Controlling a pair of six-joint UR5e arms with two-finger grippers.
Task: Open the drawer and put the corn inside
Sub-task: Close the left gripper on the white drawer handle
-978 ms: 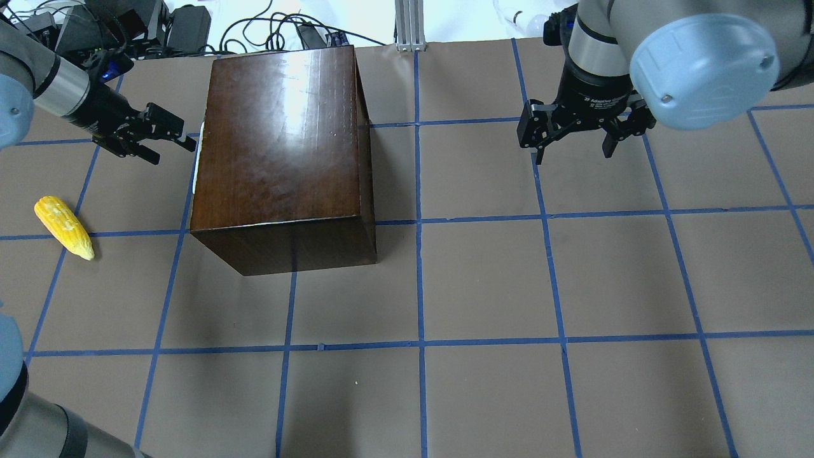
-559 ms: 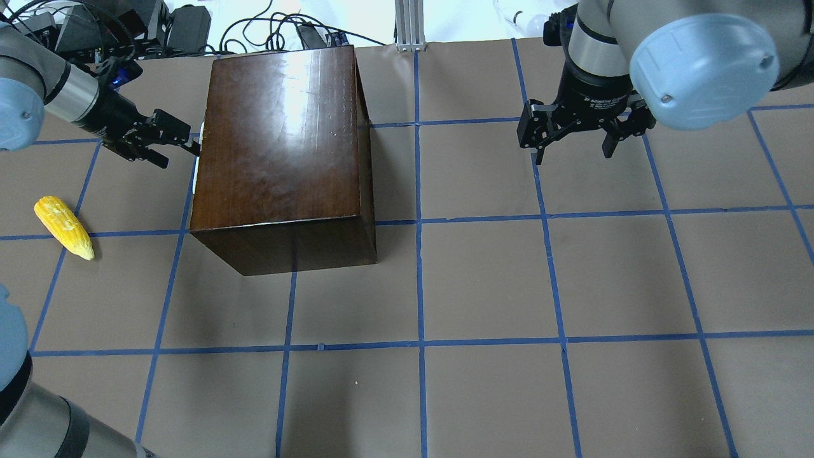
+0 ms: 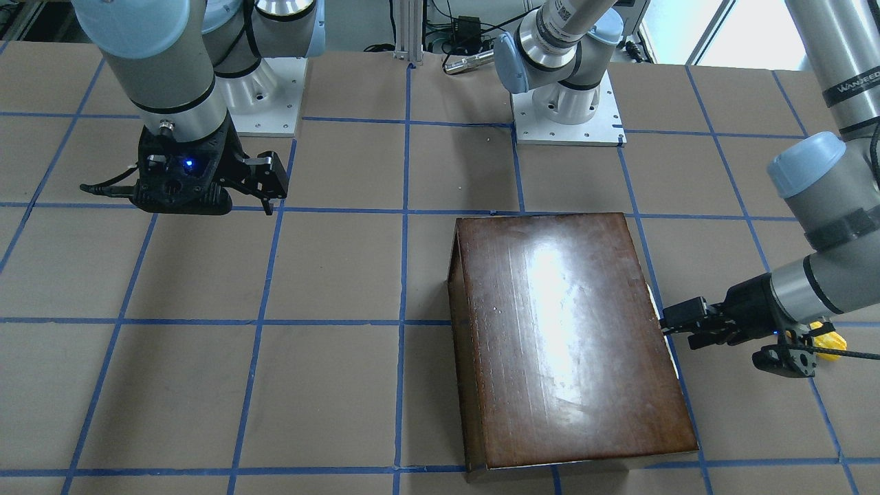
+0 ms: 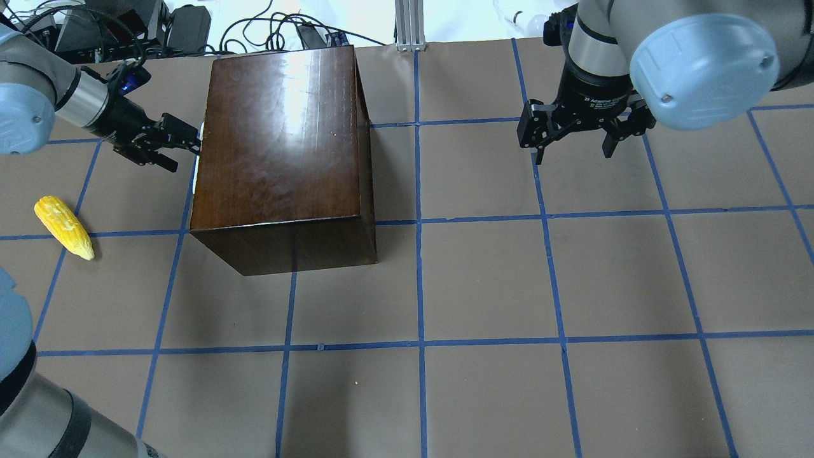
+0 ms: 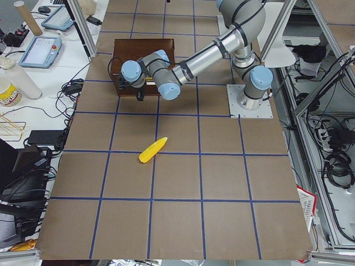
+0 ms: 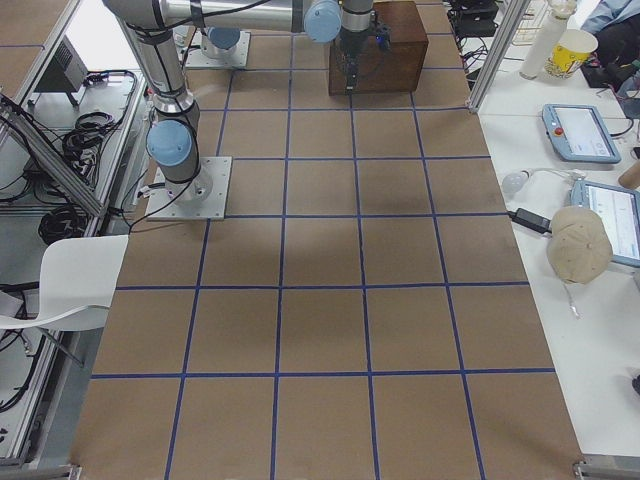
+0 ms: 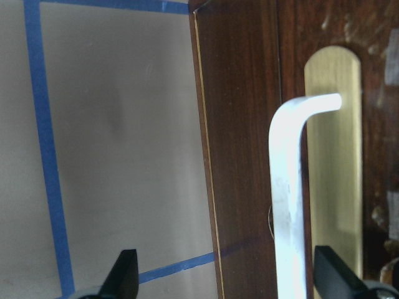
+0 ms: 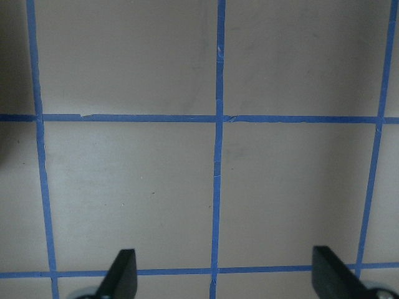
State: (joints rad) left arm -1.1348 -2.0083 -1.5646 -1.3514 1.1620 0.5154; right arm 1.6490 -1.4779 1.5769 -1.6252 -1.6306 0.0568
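The glossy dark-brown wooden box [image 4: 280, 146] stands at the back left of the table and also shows in the front-facing view [image 3: 564, 337]. Its drawer is closed; the dark front panel [image 7: 243, 124] and bent metal pull [image 7: 290, 187] fill the right half of the left wrist view. My left gripper [image 4: 184, 152] is open, at the box's left face, with the pull between its fingertips [image 7: 128, 277]. The yellow corn [image 4: 63, 227] lies on the table to the left of the box, apart from both grippers. My right gripper [image 4: 572, 149] is open and empty, hovering over the back right of the table.
Cables and black electronics [image 4: 127, 25] lie behind the table's far edge, beside an aluminium post [image 4: 410, 25]. Both arm bases [image 3: 567, 113] stand on the robot's side. Blue tape lines grid the brown table [image 4: 483, 286].
My left gripper has moved down a little, at the box's left face and around the pull. The corn, the box and the right arm have not moved.
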